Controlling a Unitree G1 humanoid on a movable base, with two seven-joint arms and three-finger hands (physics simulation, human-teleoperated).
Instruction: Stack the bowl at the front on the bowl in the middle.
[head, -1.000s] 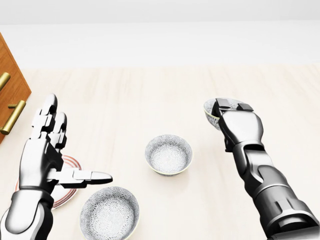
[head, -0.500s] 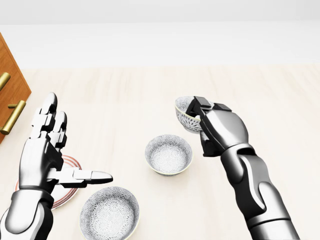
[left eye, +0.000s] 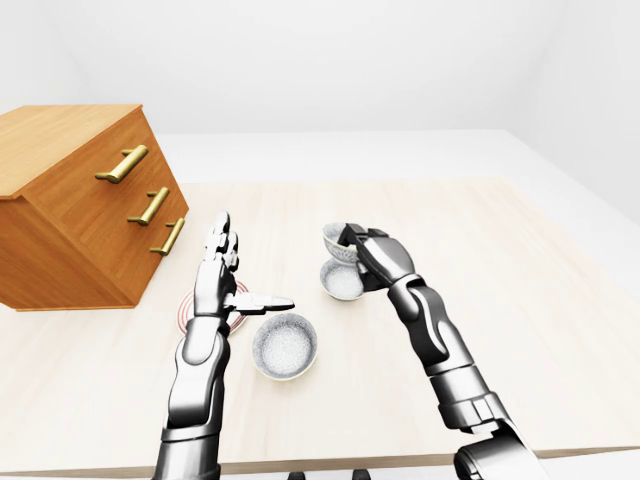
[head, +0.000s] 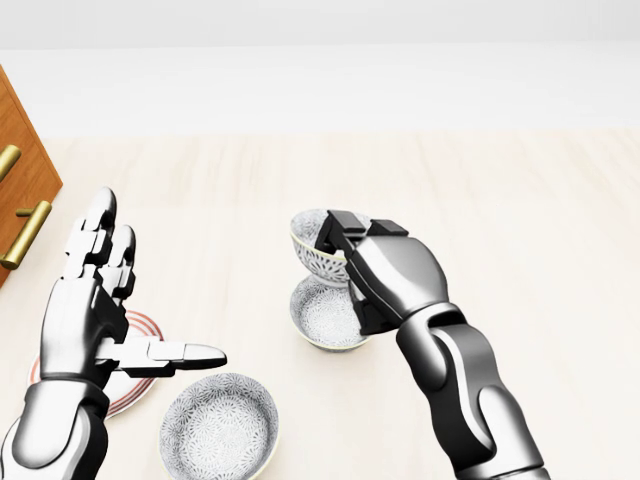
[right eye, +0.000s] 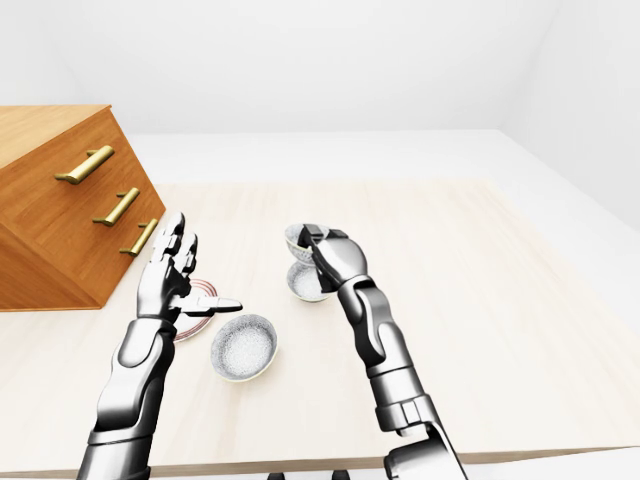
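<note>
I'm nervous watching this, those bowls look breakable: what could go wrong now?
The right hand grips the small bowl only at its rim, so it might slip. It hangs close above the middle bowl, seemingly off-centre; released now, it could strike that rim and tip off.

Stock count by kind, one tabletop (left eye: 520, 285).
3 patterned bowls: raised bowl (head: 316, 250), gripped in the right hand (head: 390, 275); middle bowl (head: 322, 318), standing mid-tabletop just beneath it; near-edge bowl (head: 218, 430), toward the tabletop edge nearest the robot. 1 plate (head: 128, 388), red-ringed, toward the left edge, partly covered by the left hand (head: 80, 320). 1 chest of drawers (left eye: 70, 215), wooden, at the left edge, carrying 3 brass handles (left eye: 154, 205). 2 metallic hands: the right hand closed round a bowl, the left hand spread and carrying nothing. Total loose crockery: 4 pieces.
</note>
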